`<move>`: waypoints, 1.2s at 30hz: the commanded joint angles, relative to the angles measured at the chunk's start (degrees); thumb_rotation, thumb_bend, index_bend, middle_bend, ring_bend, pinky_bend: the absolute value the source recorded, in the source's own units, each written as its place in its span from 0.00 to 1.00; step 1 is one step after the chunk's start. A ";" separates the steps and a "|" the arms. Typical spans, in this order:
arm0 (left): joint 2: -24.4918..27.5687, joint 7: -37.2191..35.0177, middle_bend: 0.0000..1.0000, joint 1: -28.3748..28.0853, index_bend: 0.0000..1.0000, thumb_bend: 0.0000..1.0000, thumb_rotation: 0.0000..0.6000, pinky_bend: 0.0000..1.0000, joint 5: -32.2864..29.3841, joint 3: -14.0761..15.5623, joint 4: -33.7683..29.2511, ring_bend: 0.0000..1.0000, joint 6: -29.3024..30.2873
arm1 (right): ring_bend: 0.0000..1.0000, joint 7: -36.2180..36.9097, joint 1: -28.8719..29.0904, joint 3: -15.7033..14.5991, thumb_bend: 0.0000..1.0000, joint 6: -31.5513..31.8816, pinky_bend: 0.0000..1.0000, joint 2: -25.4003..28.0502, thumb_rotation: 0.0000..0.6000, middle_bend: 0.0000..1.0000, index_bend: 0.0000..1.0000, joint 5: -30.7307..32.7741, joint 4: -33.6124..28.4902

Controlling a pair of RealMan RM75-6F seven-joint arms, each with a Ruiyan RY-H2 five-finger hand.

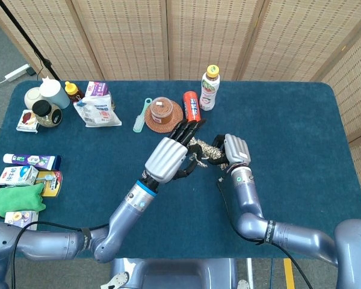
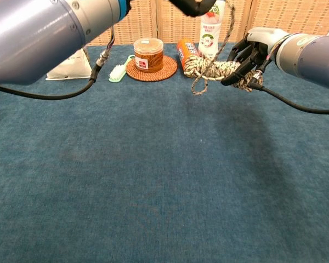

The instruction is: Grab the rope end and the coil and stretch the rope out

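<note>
Centrally, right hand (image 2: 247, 57) grips coil (image 2: 214, 68); left hand (image 1: 168, 158) pinches rope end (image 2: 226, 33) above it.

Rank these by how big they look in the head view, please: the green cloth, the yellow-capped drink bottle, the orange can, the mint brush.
1. Green cloth
2. Yellow-capped drink bottle
3. Orange can and mint brush: these look about alike in length, the can wider, so I would not rank them.

Mottled beige rope coil (image 2: 216, 69) held above blue cloth; rope end (image 2: 226, 35) rising taut upward.
</note>
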 commanded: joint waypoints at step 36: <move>0.83 5.43 0.00 -2.44 0.61 0.42 1.00 0.00 -4.64 -2.76 -11.31 0.00 4.24 | 0.54 -9.12 -0.83 6.56 0.75 -2.51 0.65 -5.22 1.00 0.63 0.76 8.52 13.42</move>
